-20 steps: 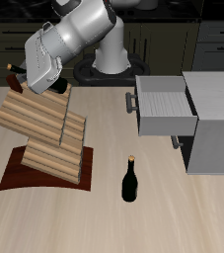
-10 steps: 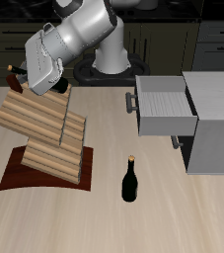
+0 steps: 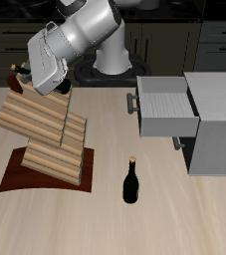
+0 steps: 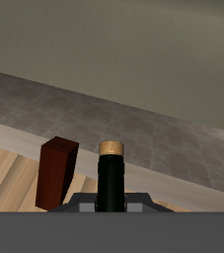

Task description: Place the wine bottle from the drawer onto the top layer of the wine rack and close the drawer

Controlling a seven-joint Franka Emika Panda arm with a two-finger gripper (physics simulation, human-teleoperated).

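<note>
The wine bottle point(image 3: 15, 71) lies tilted over the back upper edge of the wine rack point(image 3: 47, 139), above its top layer point(image 3: 30, 115). Both the bottle's neck and base ends show past my gripper point(image 3: 32, 82), which is shut on the bottle. In the wrist view the dark bottle point(image 4: 111, 178) with its tan cap points away from the gripper point(image 4: 111, 204). The drawer point(image 3: 166, 108) stands pulled out of the grey cabinet point(image 3: 216, 125), its dark handle point(image 3: 134, 104) facing the rack.
A second dark bottle point(image 3: 131, 181) stands upright on the table near the front edge, between rack and cabinet. A reddish-brown wooden piece point(image 4: 56, 173) and light wood point(image 4: 10, 176) show beside the held bottle in the wrist view.
The gripper with the bottle has shifted slightly to the right along the rack's top edge. Nothing else moved.
</note>
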